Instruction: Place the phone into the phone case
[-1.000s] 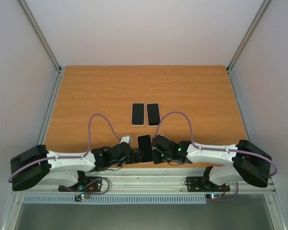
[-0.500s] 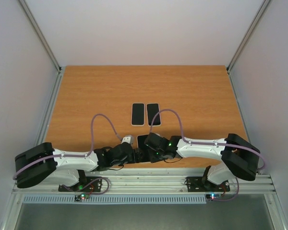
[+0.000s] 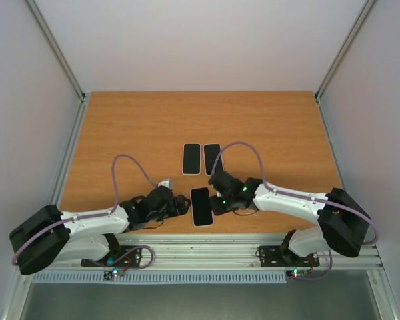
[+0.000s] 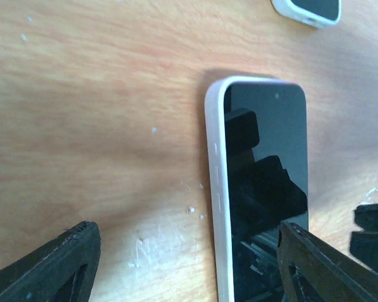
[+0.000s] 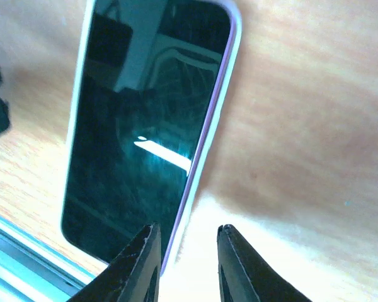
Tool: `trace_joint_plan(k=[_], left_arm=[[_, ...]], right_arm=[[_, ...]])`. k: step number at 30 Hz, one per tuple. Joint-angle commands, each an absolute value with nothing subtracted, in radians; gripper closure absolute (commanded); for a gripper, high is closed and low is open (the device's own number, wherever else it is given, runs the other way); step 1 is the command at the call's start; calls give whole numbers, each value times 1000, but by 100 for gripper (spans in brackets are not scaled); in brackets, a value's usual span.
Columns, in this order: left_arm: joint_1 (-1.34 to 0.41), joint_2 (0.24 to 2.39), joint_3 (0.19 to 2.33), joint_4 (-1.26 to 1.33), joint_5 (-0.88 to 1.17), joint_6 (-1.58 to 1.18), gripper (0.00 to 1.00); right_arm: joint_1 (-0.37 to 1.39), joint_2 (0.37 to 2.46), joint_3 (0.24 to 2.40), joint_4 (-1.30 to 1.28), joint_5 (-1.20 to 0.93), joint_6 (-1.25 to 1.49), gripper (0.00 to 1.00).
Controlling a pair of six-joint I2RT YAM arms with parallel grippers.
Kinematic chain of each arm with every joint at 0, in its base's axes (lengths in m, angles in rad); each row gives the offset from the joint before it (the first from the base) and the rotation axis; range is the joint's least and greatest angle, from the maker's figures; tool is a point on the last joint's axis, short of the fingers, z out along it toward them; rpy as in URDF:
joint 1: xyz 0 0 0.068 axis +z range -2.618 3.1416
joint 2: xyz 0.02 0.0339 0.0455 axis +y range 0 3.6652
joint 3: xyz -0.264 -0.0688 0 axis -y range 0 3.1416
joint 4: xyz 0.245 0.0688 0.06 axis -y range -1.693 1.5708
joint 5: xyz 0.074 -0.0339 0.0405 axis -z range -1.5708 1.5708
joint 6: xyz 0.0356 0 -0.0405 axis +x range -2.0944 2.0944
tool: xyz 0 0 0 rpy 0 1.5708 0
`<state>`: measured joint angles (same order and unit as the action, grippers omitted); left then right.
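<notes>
The phone (image 3: 201, 207) lies flat in its case (image 4: 213, 189), ahead of the wide-open left gripper (image 4: 186, 229) and just beside the right gripper (image 5: 186, 248), its fingers slightly parted and empty; a careless nudge could skid it off the table (image 3: 267, 127)

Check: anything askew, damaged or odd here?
Nothing stands out. The cased phone lies flat on the table between the left pincer and right pincer, both open. Its screen looks intact. Only faint pale scuffs mark the wood beside it.
</notes>
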<state>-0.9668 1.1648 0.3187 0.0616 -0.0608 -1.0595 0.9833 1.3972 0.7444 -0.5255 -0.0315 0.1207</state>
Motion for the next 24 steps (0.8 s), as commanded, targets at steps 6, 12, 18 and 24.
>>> trace_joint_plan(k=[6,12,18,24], left_arm=[[-842,1257,461,24,64,-909,23],[-807,1356,538,5,103,-862,23],[-803,1446,603,-68,105,-819,25],[-803,1530,658,-116,125,-790,29]], right_arm=[[749,1472,860,-462,-350,-40,70],[673,1580,914,-434,-406,-59,71],[639,1649,943,-432,-420,-76,75],[622,1716,959,-426,-463,-89,81]])
